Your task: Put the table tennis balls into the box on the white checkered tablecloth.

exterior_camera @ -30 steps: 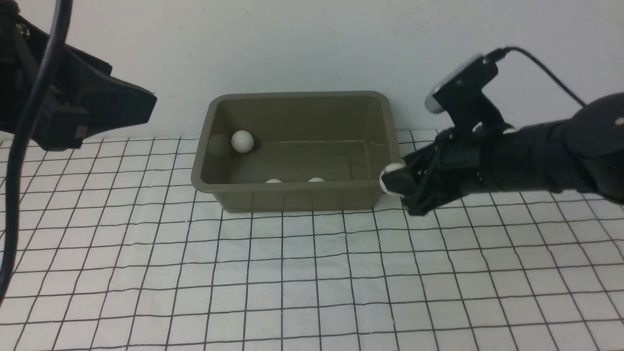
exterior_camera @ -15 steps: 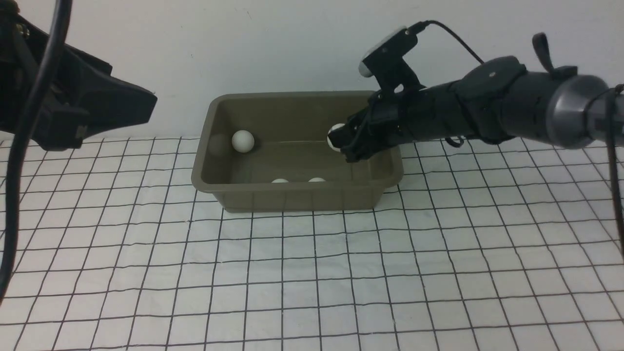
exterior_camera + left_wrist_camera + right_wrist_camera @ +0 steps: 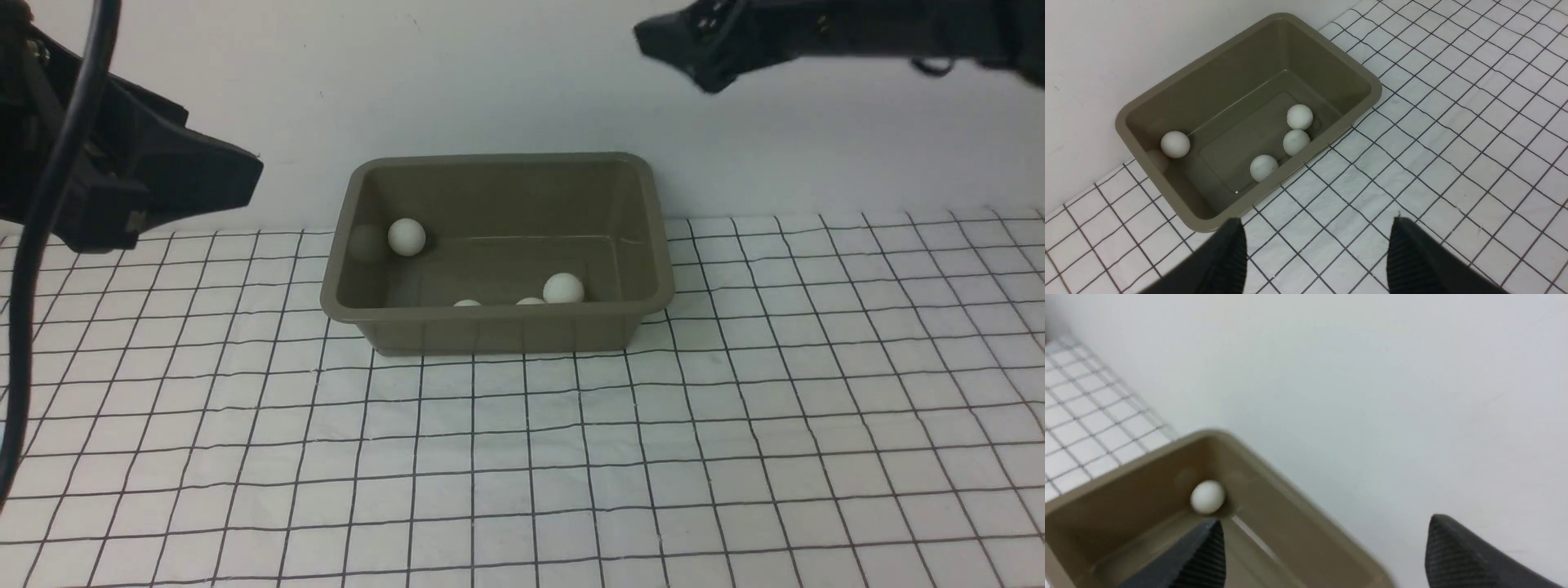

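The olive-brown box (image 3: 498, 331) stands on the white checkered tablecloth (image 3: 522, 457) against the back wall. Several white table tennis balls lie inside it: one (image 3: 406, 236) at the back left, one (image 3: 563, 287) toward the front right, two more (image 3: 467, 303) (image 3: 530, 301) peeking over the front rim. The left wrist view shows the box (image 3: 1229, 65) and these balls (image 3: 1300, 116) from above. My left gripper (image 3: 1316, 222) hangs open and empty, high at the left (image 3: 245, 171). My right gripper (image 3: 1326, 520) is open and empty, high above the box's right end (image 3: 653, 37); its view catches the box (image 3: 1274, 469) and one ball (image 3: 1207, 497).
A plain white wall (image 3: 490, 82) rises directly behind the box. A black cable (image 3: 49, 204) hangs down along the left arm at the left edge of the front view.
My right gripper carried a ball from the box's right corner to over its inside, opened, and the ball dropped in. The right arm then rose high. The left arm stayed still.
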You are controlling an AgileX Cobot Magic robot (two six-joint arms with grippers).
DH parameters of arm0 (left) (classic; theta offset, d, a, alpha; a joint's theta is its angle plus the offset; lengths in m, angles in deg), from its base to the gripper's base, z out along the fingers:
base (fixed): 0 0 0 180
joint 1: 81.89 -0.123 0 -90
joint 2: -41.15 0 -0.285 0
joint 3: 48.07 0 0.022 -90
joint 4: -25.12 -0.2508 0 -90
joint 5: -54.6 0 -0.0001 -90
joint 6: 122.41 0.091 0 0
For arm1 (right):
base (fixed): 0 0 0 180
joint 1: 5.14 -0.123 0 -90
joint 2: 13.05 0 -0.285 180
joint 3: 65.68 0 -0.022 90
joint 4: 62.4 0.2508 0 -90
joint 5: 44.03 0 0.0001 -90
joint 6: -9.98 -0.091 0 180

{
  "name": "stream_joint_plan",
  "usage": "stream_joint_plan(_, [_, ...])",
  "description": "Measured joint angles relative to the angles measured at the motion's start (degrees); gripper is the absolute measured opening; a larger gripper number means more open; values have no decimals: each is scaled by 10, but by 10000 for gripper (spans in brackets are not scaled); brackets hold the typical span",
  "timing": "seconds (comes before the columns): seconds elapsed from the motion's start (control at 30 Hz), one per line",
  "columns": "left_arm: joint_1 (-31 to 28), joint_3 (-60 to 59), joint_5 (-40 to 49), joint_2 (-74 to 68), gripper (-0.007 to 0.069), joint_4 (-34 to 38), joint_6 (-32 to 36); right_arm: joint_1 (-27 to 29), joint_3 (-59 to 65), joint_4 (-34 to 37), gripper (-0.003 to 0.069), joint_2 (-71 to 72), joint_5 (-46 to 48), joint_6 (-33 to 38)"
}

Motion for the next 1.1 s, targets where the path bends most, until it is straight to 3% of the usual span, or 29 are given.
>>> stream_joint_plan(0.3, [0,0,0,0,415,1,0,131,70,-216,548,216,85,-163])
stream_joint_plan(0.57, [0,0,-5,0,415,2,0,138,191,-320,547,346,117,-230])
stream_joint_plan(0.7, [0,0,-7,0,415,2,0,138,269,-421,547,409,131,-332])
stream_joint_plan(0.8, [0,0,-7,0,415,2,0,138,334,-513,547,464,130,-474])
stream_joint_plan(0.93, [0,0,-7,0,415,2,0,138,389,-534,547,521,83,-565])
stream_joint_plan(1.1, [0,0,-7,0,415,2,0,138,451,-507,547,574,36,-577])
